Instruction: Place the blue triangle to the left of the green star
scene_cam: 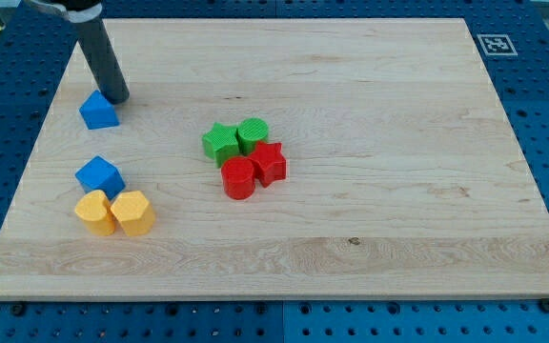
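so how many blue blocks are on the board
2. The blue triangle sits near the view's top left, with my tip just at its upper right. The blue cube lies lower down, touching the two yellow blocks. None looks hidden.

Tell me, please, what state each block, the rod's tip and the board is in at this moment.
my tip: down on the board, at the blue triangle's upper right edge.
blue triangle: far left of the green star, not beside it.
green star: touching the green cylinder.
green cylinder: upright.
red blocks: clustered below the greens.
blue cube: above the yellow blocks.
yellow blocks: side by side.
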